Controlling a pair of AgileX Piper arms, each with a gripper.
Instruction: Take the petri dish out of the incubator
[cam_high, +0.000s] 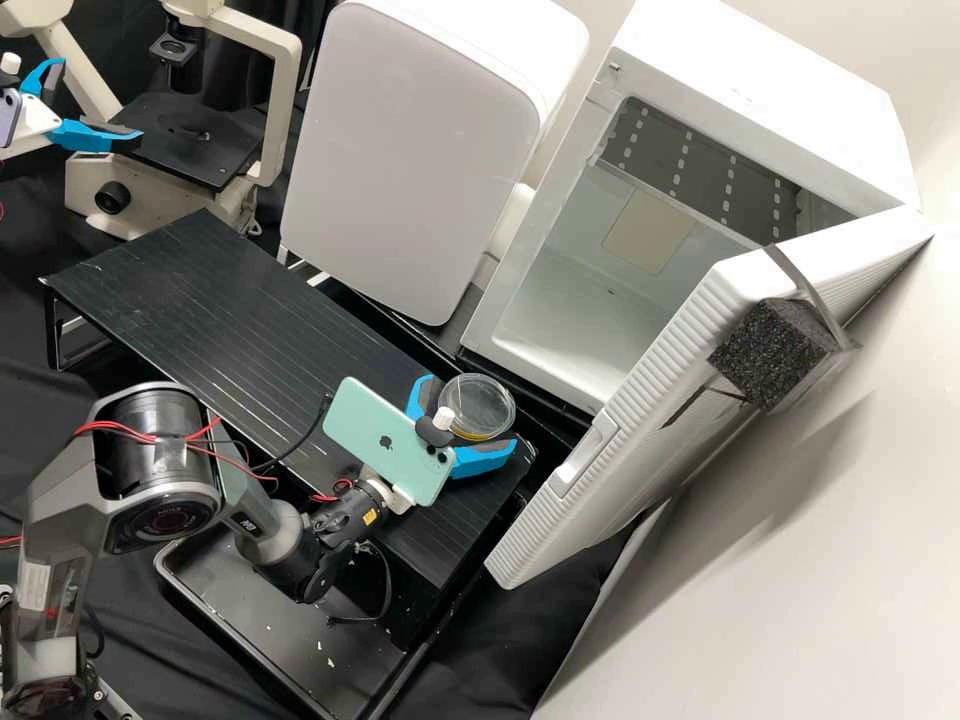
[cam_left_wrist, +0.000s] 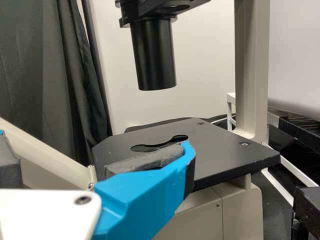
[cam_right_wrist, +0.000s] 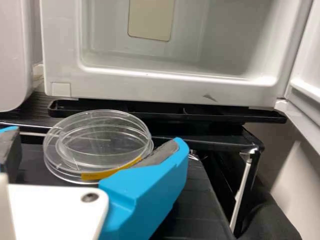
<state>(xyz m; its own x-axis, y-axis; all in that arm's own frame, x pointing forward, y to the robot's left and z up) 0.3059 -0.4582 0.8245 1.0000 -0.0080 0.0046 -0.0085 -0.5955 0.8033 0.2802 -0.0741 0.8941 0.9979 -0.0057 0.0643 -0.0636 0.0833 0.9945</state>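
At the high view's centre, your right gripper (cam_high: 473, 412) has its jaws spread around the petri dish (cam_high: 484, 402), over the black stand (cam_high: 200, 290). Upper left, your left gripper's (cam_high: 100, 98) jaws also stand apart, near the microscope (cam_high: 283, 110).

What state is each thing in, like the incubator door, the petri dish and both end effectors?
Incubator door, wide open.
Petri dish, flat on the black stand, outside the incubator.
Right end effector, open, a finger on either side of the dish.
Left end effector, open, by the microscope.
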